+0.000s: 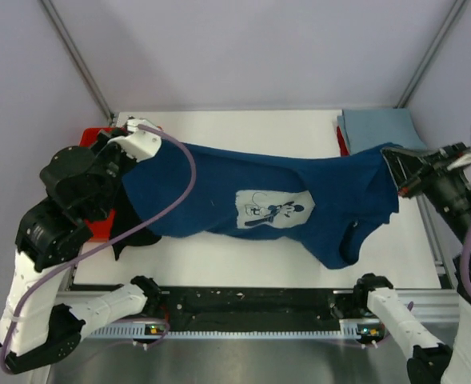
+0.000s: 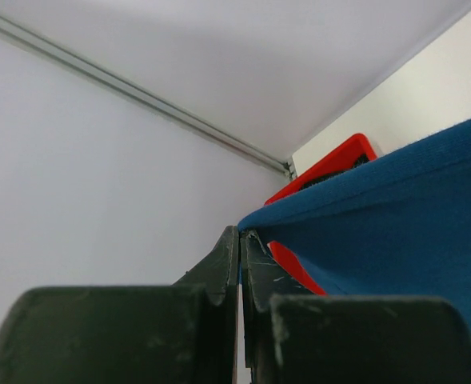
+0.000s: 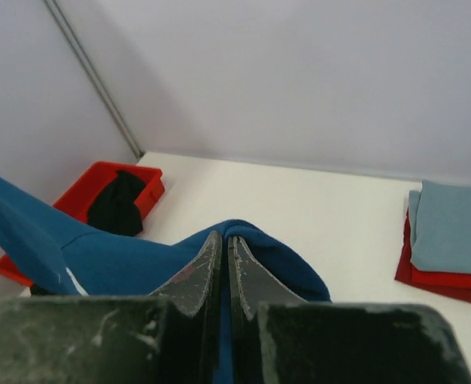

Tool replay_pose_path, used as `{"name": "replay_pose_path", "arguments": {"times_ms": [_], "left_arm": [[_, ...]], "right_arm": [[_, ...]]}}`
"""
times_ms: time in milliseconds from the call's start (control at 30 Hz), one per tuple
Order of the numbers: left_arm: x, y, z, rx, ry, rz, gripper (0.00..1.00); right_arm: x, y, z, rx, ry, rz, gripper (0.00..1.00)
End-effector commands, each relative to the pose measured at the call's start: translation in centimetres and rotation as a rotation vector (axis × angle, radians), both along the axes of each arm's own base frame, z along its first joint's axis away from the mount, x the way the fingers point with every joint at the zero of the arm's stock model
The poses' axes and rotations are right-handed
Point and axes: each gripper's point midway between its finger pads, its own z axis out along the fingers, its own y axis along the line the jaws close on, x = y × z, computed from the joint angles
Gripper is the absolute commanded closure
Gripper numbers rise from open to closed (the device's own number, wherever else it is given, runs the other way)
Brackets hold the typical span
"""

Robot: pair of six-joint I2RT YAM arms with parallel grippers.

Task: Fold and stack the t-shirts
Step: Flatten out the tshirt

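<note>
The navy blue t-shirt (image 1: 251, 200) with a white print (image 1: 273, 210) hangs stretched across the table between both grippers. My left gripper (image 1: 133, 150) is shut on its left edge (image 2: 315, 208), above the red tray. My right gripper (image 1: 397, 164) is shut on its right edge (image 3: 243, 232). The shirt sags in the middle, with a lower part hanging toward the table front. The black t-shirt (image 3: 119, 200) lies in the red tray (image 3: 83, 192). A folded pale grey-blue t-shirt (image 1: 379, 128) lies at the back right, also in the right wrist view (image 3: 451, 228).
The red tray (image 1: 95, 136) sits at the table's left edge under my left arm. A folded red cloth (image 3: 439, 280) lies under the grey-blue shirt. White table (image 1: 243, 128) is bare behind the shirt. Enclosure walls stand close at the left, back and right.
</note>
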Motion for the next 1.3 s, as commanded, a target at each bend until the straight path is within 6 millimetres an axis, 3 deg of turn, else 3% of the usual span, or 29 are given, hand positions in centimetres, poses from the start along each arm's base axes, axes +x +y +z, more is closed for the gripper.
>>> {"name": "replay_pose_path", "arguments": {"times_ms": [0, 133, 267, 300, 433, 533, 600, 667, 733, 800, 900, 933, 967, 1033, 1133, 1267], "left_arm": [[4.0, -1.3, -1.3, 0.079, 0.014, 0.072, 1.0], [9.7, -2.0, -0.9, 0.111, -0.027, 0.148, 1.0], [14.6, -0.1, 2.6, 0.08, -0.108, 0.244, 1.0], [15.7, 0.3, 3.1, 0.083, -0.118, 0.266, 1.0], [17.2, 1.8, 6.3, 0.075, -0.183, 0.312, 1.0], [17.4, 2.2, 7.7, 0.087, -0.23, 0.326, 1.0], [17.4, 2.3, 7.6, 0.101, -0.231, 0.324, 1.0], [17.4, 1.9, 6.5, 0.109, -0.211, 0.293, 1.0], [17.1, 1.1, 4.0, 0.121, -0.155, 0.233, 1.0], [16.6, 0.3, 0.7, 0.132, -0.076, 0.167, 1.0], [15.5, -0.6, -6.7, 0.166, 0.104, 0.081, 1.0], [14.8, -1.2, -9.7, 0.173, 0.177, 0.032, 1.0], [14.0, -1.7, -12.8, 0.185, 0.252, -0.014, 1.0], [12.0, -2.5, -18.7, 0.18, 0.39, -0.087, 1.0], [8.7, -3.7, -26.8, 0.149, 0.575, -0.181, 1.0], [5.1, -4.4, -34.3, 0.129, 0.754, -0.251, 1.0]], "right_arm": [[7.9, 1.3, -0.9, 0.031, 0.072, 0.029, 1.0], [16.5, 1.6, -1.4, 0.048, 0.114, -0.003, 1.0], [23.1, 2.2, 0.0, 0.068, 0.14, -0.008, 1.0], [24.0, 2.4, 1.2, 0.075, 0.122, -0.001, 1.0], [25.1, 2.9, 5.8, 0.089, 0.03, 0.026, 1.0], [23.9, 2.4, 8.5, 0.069, -0.051, 0.008, 1.0], [23.3, 2.0, 8.6, 0.05, -0.063, -0.008, 1.0], [22.7, 1.7, 7.4, 0.028, -0.042, -0.015, 1.0], [21.6, 1.7, 4.8, 0.007, 0.013, -0.011, 1.0], [20.2, 1.5, 0.9, 0.004, 0.099, -0.017, 1.0], [17.5, 1.4, -7.2, 0.053, 0.276, -0.024, 1.0], [16.6, 1.5, -10.7, 0.075, 0.354, -0.026, 1.0], [15.7, 1.7, -15.4, 0.104, 0.46, -0.026, 1.0], [13.4, 2.0, -21.1, 0.152, 0.582, -0.024, 1.0], [10.4, 2.1, -28.2, 0.201, 0.739, -0.037, 1.0], [8.1, 2.1, -34.8, 0.257, 0.902, -0.08, 1.0]]}}
